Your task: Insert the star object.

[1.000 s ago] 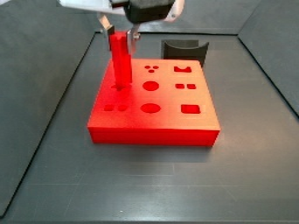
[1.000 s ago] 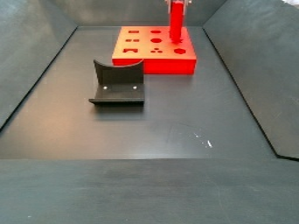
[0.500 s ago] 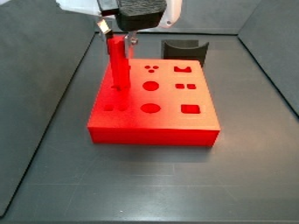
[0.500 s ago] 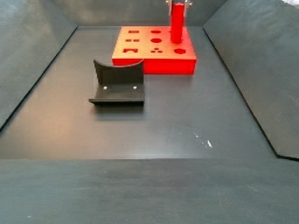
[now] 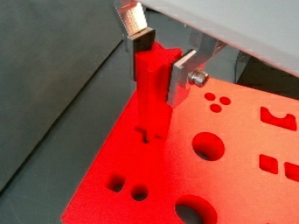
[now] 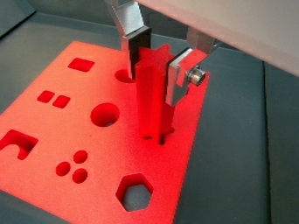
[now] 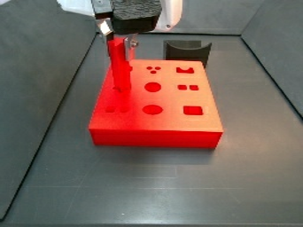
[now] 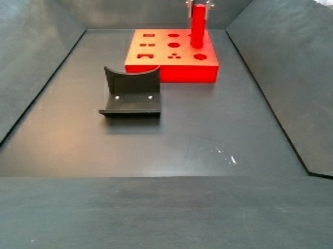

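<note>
We see a large flat red block [image 7: 154,105] with shaped holes lying on a dark table [image 7: 142,186], and everything else is placed by that block. The gripper [image 7: 120,37] hangs directly above the block's edge row of holes, and its jaws are closed onto the upper end of the star object [image 7: 120,64], a long slim bright red ridged peg that stands upright. In both wrist views the silver fingers [image 5: 186,72] press against opposite sides of the peg near its top, with the dark pads flat on it. The peg's lower end meets the block's top face at a small hole [image 6: 160,137] near the block's edge; we cannot tell how deep it has gone in. In a wrist view a round hole [image 6: 105,114] and a hexagonal hole [image 6: 135,193] lie close by in the block, both open. In a side view the dark fixture [image 8: 130,92] stands on the table well apart from the block, and in the other side view its curved top shows beyond the block's far edge
</note>
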